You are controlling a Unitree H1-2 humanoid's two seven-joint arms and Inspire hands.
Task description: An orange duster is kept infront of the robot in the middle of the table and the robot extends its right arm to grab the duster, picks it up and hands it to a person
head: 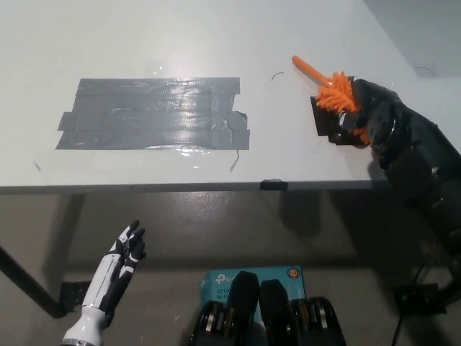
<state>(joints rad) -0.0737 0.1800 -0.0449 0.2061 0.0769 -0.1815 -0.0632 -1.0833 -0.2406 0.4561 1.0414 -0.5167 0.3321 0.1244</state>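
The orange duster (333, 91) sits at two o'clock over the bench (216, 36), handle pointing to ten o'clock, clamped in the black right hand (353, 119). Grey tape (155, 113) lies at ten o'clock. The white left hand (119, 263), fingers apart, hangs at seven o'clock below the bench.

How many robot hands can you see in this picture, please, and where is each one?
2. The white left hand hangs open below the table edge at lower left, holding nothing. The black right hand is on the table at right, closed on the orange duster.
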